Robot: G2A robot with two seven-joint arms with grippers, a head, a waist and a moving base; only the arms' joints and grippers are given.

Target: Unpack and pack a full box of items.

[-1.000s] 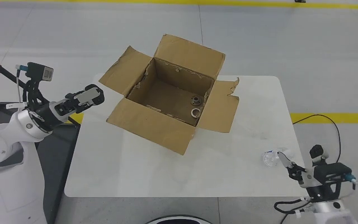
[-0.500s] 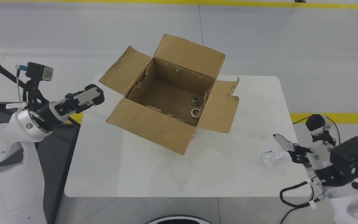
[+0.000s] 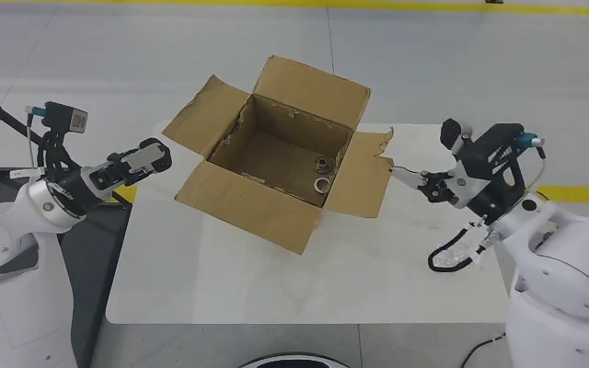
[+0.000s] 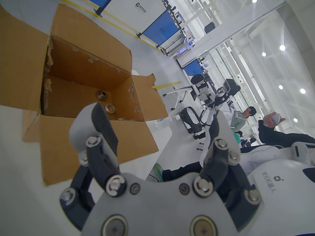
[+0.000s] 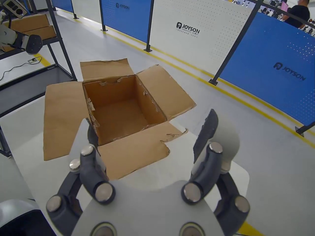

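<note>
Table (image 3: pixel 276 285): white, and we work at it from both ends; the box stands on its far half.
Box (image 3: pixel 241 204): open cardboard, all four flaps folded outward, nearly emptied by our reckoning.
Left gripper (image 4: pixel 157 116): at the table's left edge, well apart from the box, fingers spread wide with nothing between them.
Right gripper (image 5: pixel 150 121): above the table just beyond the box's right-hand flap, pointed at the box, fingers likewise parted and empty.
Dark flanged ring (image 3: pixel 320 166): flat on the box floor, close to the wall on the right gripper's side.
Silver ring (image 3: pixel 321 184): just beside the dark one, in the corner nearest the right gripper.
Rings to fingers: both lie below and ahead of our right fingers, with the flap and wall between. They are round, so no long axis. We judge the right arm nearer, and it must come over the wall and down.
</note>
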